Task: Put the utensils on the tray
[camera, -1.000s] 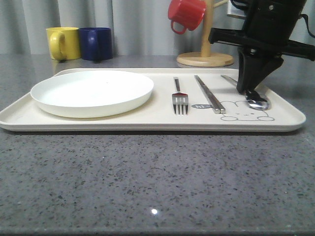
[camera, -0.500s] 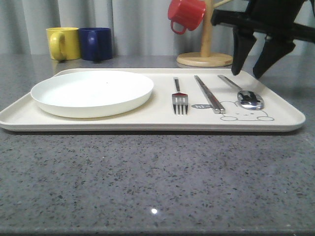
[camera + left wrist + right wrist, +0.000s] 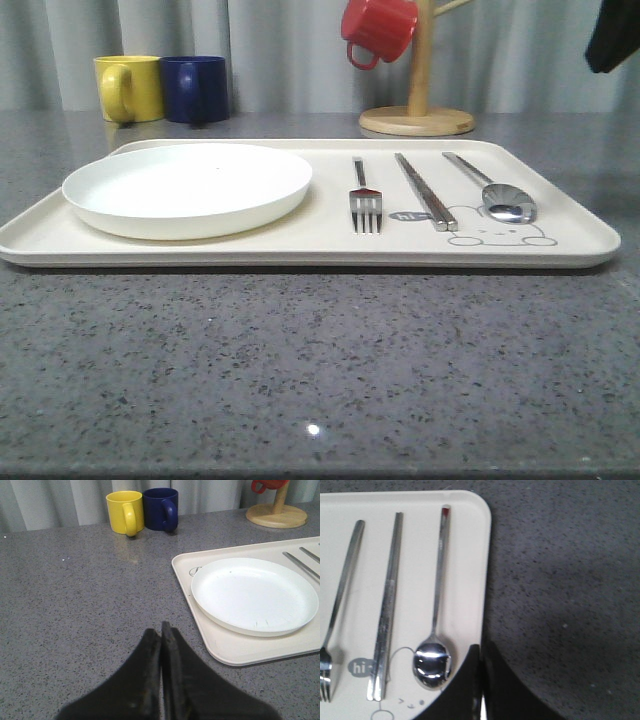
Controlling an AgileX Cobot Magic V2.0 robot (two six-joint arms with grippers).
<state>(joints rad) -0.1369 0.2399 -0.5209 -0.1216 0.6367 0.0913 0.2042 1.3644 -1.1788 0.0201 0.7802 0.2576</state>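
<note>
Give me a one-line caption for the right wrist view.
Spoon, chopsticks and fork on tray.

A silver four-tined fork (image 3: 365, 196), a pair of flat straight chopsticks (image 3: 425, 190) and a round-bowled spoon (image 3: 495, 190) lie side by side, apart, on the right half of the cream rectangular tray (image 3: 300, 250), spoon bowl beside its rabbit drawing.

setting: staged dining or kitchen tabletop | surface: grey speckled stone-look counter (image 3: 320, 370) | backdrop: pale grey curtain (image 3: 280, 50) | tableware: white plate (image 3: 187, 188) on cream tray (image 3: 300, 245), yellow mug (image 3: 128, 87), blue mug (image 3: 195, 88), red mug (image 3: 378, 30) hung on wooden mug stand (image 3: 417, 118)
</note>
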